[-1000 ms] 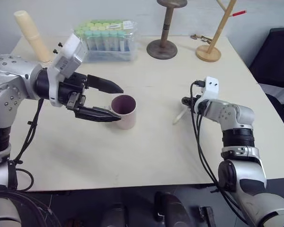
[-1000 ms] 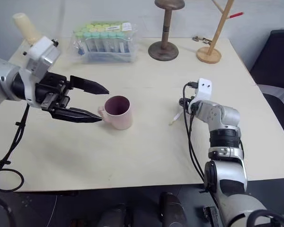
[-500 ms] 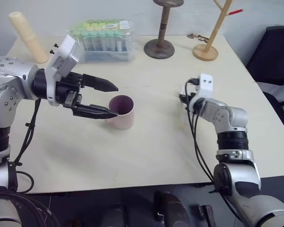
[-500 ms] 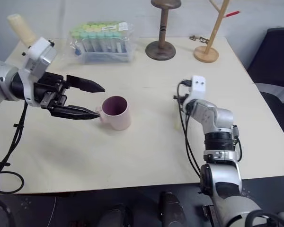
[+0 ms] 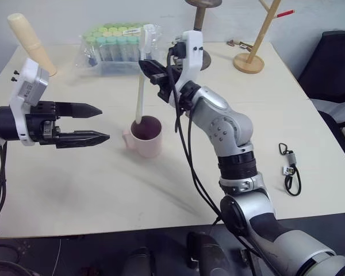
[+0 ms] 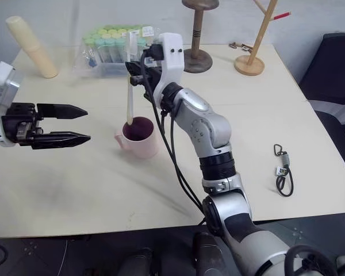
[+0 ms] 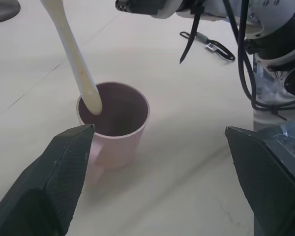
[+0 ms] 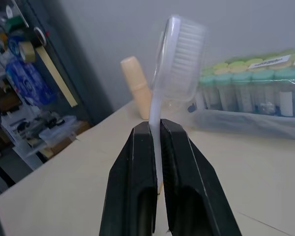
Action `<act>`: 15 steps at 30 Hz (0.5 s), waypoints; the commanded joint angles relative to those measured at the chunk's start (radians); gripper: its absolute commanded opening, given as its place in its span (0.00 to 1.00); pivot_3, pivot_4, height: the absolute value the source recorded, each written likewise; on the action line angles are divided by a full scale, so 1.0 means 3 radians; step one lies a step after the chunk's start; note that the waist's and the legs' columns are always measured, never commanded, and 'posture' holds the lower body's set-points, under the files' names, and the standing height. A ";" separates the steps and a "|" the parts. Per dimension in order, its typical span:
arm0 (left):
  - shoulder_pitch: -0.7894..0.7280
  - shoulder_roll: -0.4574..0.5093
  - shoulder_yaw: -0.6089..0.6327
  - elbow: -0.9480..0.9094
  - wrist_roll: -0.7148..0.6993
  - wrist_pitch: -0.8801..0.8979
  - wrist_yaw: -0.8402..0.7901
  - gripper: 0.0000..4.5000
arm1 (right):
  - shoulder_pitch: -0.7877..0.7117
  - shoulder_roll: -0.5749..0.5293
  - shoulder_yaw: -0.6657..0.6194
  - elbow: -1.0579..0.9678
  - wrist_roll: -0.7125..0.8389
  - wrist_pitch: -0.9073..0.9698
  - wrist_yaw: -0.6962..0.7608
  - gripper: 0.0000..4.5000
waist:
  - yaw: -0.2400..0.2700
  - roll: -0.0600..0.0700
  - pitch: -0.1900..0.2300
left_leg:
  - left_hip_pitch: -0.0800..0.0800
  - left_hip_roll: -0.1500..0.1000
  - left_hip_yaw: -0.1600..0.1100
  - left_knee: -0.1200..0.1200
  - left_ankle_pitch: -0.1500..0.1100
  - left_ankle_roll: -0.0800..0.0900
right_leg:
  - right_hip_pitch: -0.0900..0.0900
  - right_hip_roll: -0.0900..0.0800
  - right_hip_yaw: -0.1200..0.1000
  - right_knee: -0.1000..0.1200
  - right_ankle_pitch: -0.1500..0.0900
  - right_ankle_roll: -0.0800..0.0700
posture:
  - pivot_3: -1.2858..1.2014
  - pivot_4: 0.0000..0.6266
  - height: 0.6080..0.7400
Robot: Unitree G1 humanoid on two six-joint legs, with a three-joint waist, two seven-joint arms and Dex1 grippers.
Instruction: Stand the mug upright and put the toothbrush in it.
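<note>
Item, mug [image 5: 145, 137]: standing upright near the middle of the desk [image 5: 230, 172], mauve inside facing up, small handle pointing toward the left pincer [image 5: 92, 123]; the standing-up step is judged complete. Item, toothbrush [image 5: 140, 96]: hanging close to vertical, handle end down and sitting at the mug's mouth, just at or inside the rim on the handle side as the left wrist view is showing it, bristle head up. Right pincer [image 5: 151, 70]: fingers [image 8: 137, 196] pressing together on the toothbrush neck just below the bristle head, holding it over the mug. Left pincer: fingers standing wide apart, gripping nothing, hovering level beside the mug and clear of it. Remaining work, as judged: lowering the toothbrush further and letting go so that it is resting in the mug. Other items on the desk: rack of capped tubes [image 5: 122, 47] in a clear wrap at the far edge, tall cream cylinder [image 5: 31, 43] at the far left corner, black looped cord [image 5: 290, 169] near the right edge. Writing: a white label is lying on top of the tube rack, its print too small to read; no brand marks legible elsewhere.
</note>
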 commanded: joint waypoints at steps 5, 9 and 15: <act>0.0062 -0.0014 0.0313 -0.0200 -0.0161 0.0038 0.0301 1.00 | 0.0437 -0.0267 0.0390 -0.0628 -0.0191 -0.0195 0.0421 0.00 | -0.0010 0.0000 0.0000 | 0.0002 0.0001 -0.0006 -0.0003 0.0000 0.0000 | 0.0002 0.0001 -0.0001 -0.0003 0.0000 0.0000 | 0.52 0.24 1.00; 0.0048 -0.0044 0.0268 -0.0180 -0.0167 -0.0030 0.0363 1.00 | 0.0547 -0.0272 0.0397 -0.0730 -0.0176 -0.0150 0.0454 0.25 | -0.0017 0.0000 0.0000 | 0.0003 0.0003 -0.0008 -0.0003 0.0000 0.0000 | 0.0001 0.0003 0.0000 -0.0007 0.0000 0.0000 | 0.52 0.24 1.00; 0.0023 -0.0041 0.0138 -0.0078 -0.0165 -0.0142 0.0262 1.00 | 0.0602 -0.0517 0.0217 -0.1026 -0.0024 0.0121 0.0497 0.68 | -0.0007 0.0000 0.0000 | 0.0005 0.0004 -0.0009 -0.0003 0.0000 -0.0001 | 0.0001 0.0004 0.0001 -0.0007 0.0000 0.0000 | 0.52 0.24 1.00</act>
